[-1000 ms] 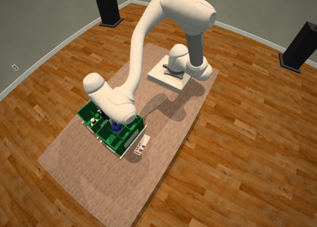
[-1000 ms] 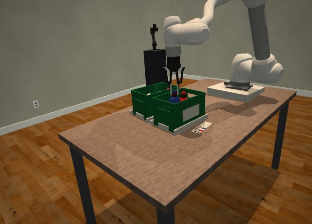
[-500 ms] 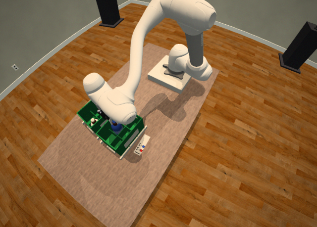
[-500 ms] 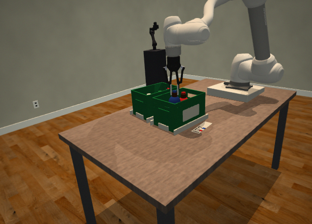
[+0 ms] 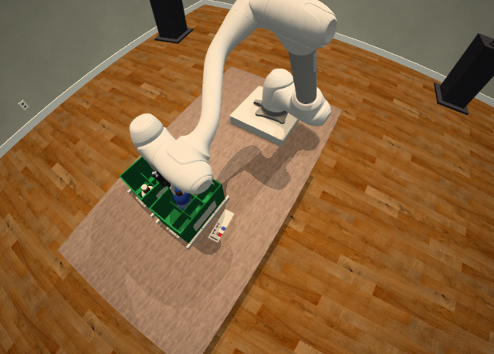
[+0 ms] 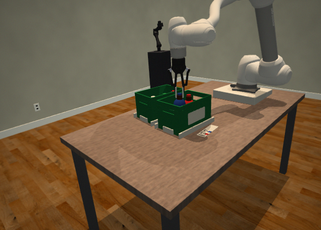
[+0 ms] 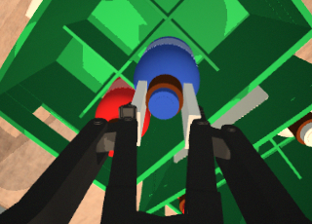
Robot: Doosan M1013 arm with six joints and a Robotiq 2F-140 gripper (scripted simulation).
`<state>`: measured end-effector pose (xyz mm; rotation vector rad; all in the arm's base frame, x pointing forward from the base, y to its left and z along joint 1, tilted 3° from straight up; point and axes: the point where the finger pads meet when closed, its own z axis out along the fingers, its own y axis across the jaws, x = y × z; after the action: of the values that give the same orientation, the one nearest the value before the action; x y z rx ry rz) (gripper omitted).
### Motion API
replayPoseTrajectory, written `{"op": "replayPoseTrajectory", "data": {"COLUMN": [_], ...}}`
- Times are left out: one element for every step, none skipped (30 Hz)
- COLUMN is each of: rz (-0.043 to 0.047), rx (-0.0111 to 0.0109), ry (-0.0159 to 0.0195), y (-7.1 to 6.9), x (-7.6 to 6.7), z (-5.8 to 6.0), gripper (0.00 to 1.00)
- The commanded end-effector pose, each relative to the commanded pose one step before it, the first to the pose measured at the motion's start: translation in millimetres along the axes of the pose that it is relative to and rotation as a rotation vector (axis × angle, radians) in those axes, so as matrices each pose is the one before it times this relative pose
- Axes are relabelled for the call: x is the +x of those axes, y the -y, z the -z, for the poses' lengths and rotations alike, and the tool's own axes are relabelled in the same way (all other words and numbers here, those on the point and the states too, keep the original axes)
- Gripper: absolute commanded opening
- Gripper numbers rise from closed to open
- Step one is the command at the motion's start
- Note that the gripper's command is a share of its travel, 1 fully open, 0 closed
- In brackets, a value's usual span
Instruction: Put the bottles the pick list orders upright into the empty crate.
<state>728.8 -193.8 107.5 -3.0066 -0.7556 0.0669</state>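
My gripper is shut on the neck of a blue-labelled bottle, which stands upright in a cell of the near green crate. A red-labelled bottle stands in the cell beside it. The second green crate behind holds a white-capped bottle and another bottle; most of its inside is hidden by the arm. The pick list lies beside the near crate, with a blue and a red mark.
The robot base stands on a white plate at the far end of the table. Black pillars stand on the floor around the table.
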Motion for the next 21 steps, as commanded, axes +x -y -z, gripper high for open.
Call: {"op": "replayPoseTrajectory", "data": {"rz": [0.00002,0.0,0.0,0.0,0.0,0.0,0.0,0.0,0.0,0.0,0.0,0.0,0.0,0.0,0.0,0.0,0.0,0.0,0.0,0.0,0.0], "rx": [0.00002,0.0,0.0,0.0,0.0,0.0,0.0,0.0,0.0,0.0,0.0,0.0,0.0,0.0,0.0,0.0,0.0,0.0,0.0,0.0,0.0], "ry": [-0.00023,0.0,0.0,0.0,0.0,0.0,0.0,0.0,0.0,0.0,0.0,0.0,0.0,0.0,0.0,0.0,0.0,0.0,0.0,0.0,0.0], "y": [0.03,0.0,0.0,0.0,0.0,0.0,0.0,0.0,0.0,0.0,0.0,0.0,0.0,0.0,0.0,0.0,0.0,0.0,0.0,0.0,0.0], "x": [0.0,0.0,0.0,0.0,0.0,0.0,0.0,0.0,0.0,0.0,0.0,0.0,0.0,0.0,0.0,0.0,0.0,0.0,0.0,0.0,0.0], "z": [-1.33,-0.5,-0.5,-0.5,-0.5,0.0,0.0,-0.5,-0.5,-0.5,-0.5,-0.5,-0.5,-0.5,-0.5,-0.5,-0.5,-0.5,-0.5,-0.5,-0.5], "gripper": [0.0,0.0,0.0,0.0,0.0,0.0,0.0,0.0,0.0,0.0,0.0,0.0,0.0,0.0,0.0,0.0,0.0,0.0,0.0,0.0,0.0]}}
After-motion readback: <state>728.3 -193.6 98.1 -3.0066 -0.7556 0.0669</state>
